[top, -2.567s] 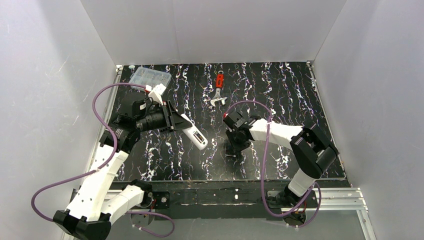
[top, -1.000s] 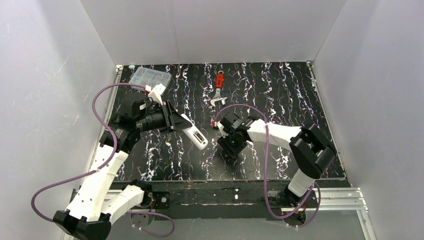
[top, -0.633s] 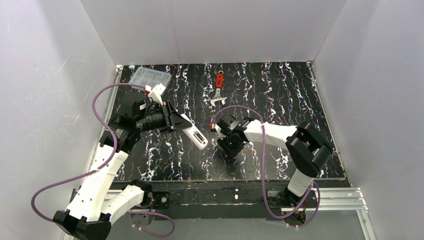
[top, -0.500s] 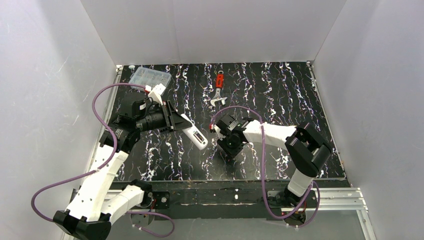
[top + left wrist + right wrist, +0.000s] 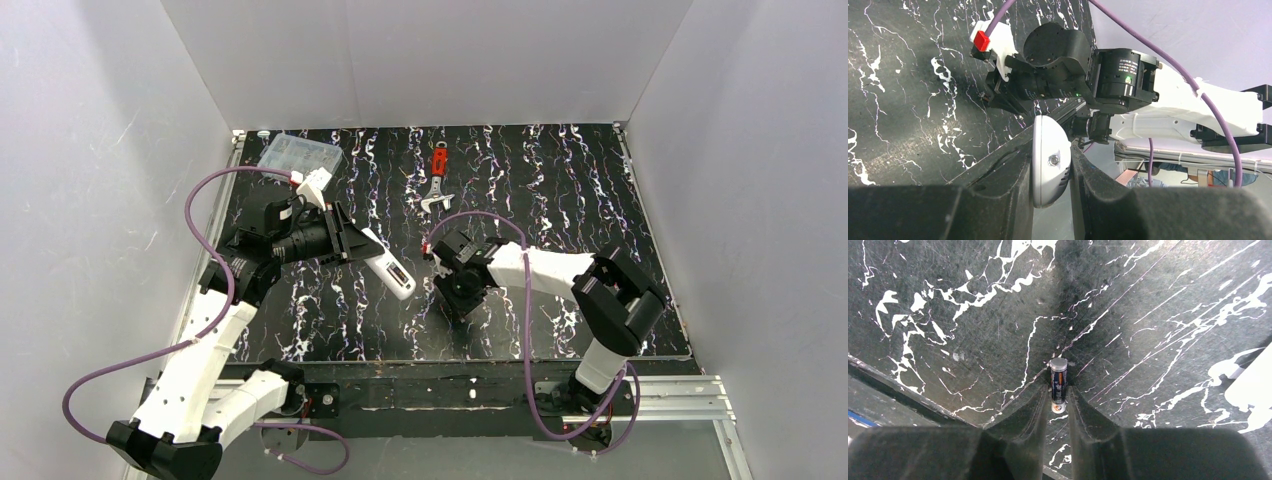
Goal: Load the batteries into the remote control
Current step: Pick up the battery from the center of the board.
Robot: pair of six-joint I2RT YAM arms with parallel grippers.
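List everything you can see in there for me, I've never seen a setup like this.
Remote control: one, white, gripped in the left hand.
Battery: one seen, dark, pinched in the right hand.
Wrench: one, red handle, silver head, far middle of the table.
Compartment box: one, clear plastic, far left corner.
Table: one, black with white veins.
Walls: white, on three sides.
Cables: two, purple, one along each arm.
Left hand: one, black, closed on the remote control.
Right hand: one, black, closed on the battery.

White remote control; dark battery; black white-veined table; red-handled wrench.
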